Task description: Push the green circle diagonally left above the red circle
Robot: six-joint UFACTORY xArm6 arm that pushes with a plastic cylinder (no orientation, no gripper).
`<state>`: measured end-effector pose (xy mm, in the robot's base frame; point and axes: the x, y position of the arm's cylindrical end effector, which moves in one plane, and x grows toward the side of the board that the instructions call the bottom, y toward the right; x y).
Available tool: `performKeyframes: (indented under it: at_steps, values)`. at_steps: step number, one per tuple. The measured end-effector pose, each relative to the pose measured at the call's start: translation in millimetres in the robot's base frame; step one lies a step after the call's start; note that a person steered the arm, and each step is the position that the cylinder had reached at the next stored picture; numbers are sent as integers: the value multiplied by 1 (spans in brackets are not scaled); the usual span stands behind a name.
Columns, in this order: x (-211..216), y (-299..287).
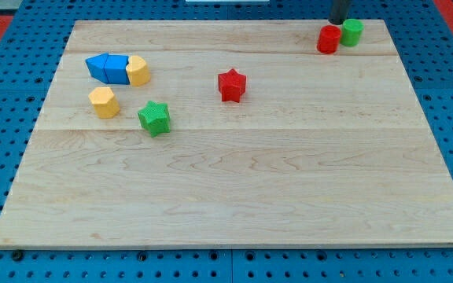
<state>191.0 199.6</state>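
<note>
The green circle (352, 32) stands near the board's top right edge, touching the right side of the red circle (329, 39). My rod comes down from the view's top; my tip (340, 21) sits just above and between the two circles, close to the green circle's upper left side.
A red star (231, 85) lies near the board's middle top. A green star (154, 118), a yellow hexagon (104, 102), two blue blocks (107, 68) and another yellow block (138, 70) cluster at the left. The wooden board (234, 196) lies on a blue pegboard.
</note>
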Motion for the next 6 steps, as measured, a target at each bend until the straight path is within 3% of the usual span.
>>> performKeyframes:
  at_steps: [1,3,5,6]
  values:
    - [0,5]
    - [0,145]
    - [7,140]
    - [31,127]
